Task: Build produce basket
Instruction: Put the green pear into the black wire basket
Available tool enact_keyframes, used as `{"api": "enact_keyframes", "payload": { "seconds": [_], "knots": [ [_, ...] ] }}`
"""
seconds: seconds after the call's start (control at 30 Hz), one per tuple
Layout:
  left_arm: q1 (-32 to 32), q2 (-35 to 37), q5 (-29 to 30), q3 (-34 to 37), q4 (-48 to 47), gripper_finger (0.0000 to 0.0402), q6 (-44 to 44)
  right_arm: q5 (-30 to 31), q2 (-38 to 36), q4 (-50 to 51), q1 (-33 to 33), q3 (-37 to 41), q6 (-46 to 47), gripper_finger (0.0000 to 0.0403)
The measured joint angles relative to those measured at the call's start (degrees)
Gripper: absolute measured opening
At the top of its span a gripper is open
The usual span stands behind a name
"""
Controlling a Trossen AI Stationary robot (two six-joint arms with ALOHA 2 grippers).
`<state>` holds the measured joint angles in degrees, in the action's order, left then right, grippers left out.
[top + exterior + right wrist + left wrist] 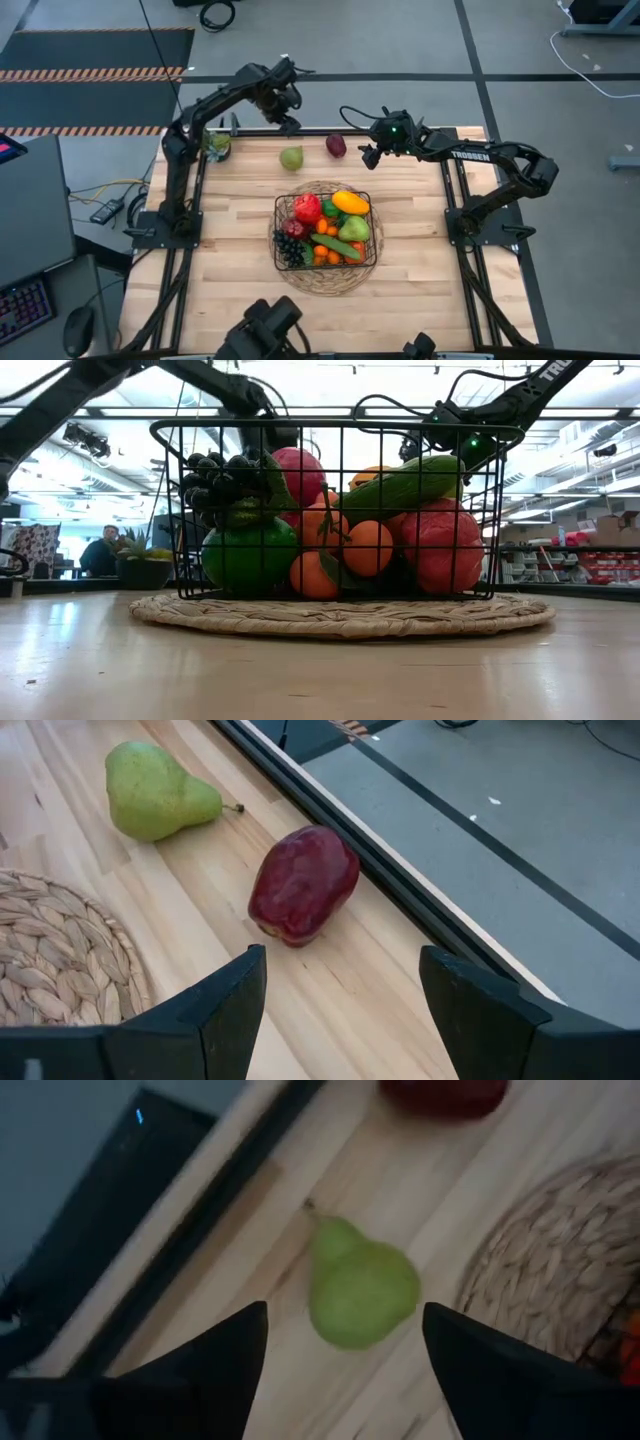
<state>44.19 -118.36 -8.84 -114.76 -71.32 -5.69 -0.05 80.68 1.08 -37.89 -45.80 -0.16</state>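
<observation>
The black wire basket (325, 232) sits on a round woven mat (322, 280) near the middle of the worktop (220, 260), already filled with produce: a red apple (307, 208), a yellow-orange piece (350, 202), a green pear (354, 229), a cucumber (338, 247), small oranges (326, 255) and dark grapes (291, 250). In the low view the pile overlaps so much behind the mesh that pieces at the back are hidden. Two pieces lie loose on the far part of the worktop: a second green pear (291, 158), lying on its side, and, to its right near the far edge, a dark red fruit (336, 146), cut off in the left wrist view. The left gripper (287, 122) hangs above the loose pear, fingers spread wide and holding nothing. The right gripper (370, 155) hangs just right of the red fruit, fingers likewise wide open and empty. A small potted plant (217, 146) stands at the far left corner, partly behind the left arm.
</observation>
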Motion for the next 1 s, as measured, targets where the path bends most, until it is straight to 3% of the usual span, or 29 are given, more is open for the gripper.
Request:
{"api": "enact_keyframes", "payload": {
  "seconds": [0.3, 1.0],
  "knots": [
    [-0.1, -6.4, 1.4, 0.0, -3.1, 0.0312, 2.4, 0.0, 0.0, 0.0, 0.0, 0.0, -0.7, 0.0267],
    [-2.3, -11.7, -2.3, 0.0, -2.4, 0.0314, 4.6, -1.5, 0.0, 1.2, 0.0, 0.0, -1.5, 0.0267]
  ]
}}
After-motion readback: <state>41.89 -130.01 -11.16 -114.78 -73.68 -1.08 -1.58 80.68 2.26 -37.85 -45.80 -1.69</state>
